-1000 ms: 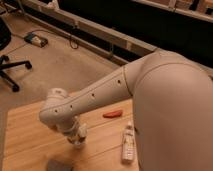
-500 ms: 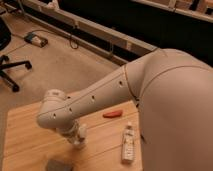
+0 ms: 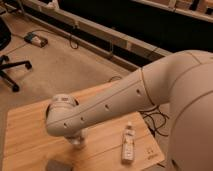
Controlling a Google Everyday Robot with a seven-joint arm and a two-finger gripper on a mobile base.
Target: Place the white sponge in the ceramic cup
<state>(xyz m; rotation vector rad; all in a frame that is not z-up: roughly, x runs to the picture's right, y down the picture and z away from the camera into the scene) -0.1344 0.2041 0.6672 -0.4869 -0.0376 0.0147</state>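
Note:
My arm [image 3: 125, 100] reaches from the right across the wooden table [image 3: 25, 135]. The gripper [image 3: 78, 141] hangs below the round wrist, pointing down, well above the table's near middle. The ceramic cup is not in view. No white sponge shows plainly. A flat grey object [image 3: 59, 165] lies at the bottom edge, just in front and left of the gripper; I cannot tell what it is.
A long white bottle-like object [image 3: 128, 143] lies on the table to the right of the gripper. Beyond the table's far edge is floor with cables, a small box [image 3: 35, 39] and an office chair base [image 3: 12, 70] at the left.
The wrist and gripper have risen a little. The small red object seen beside the arm earlier is now hidden behind it.

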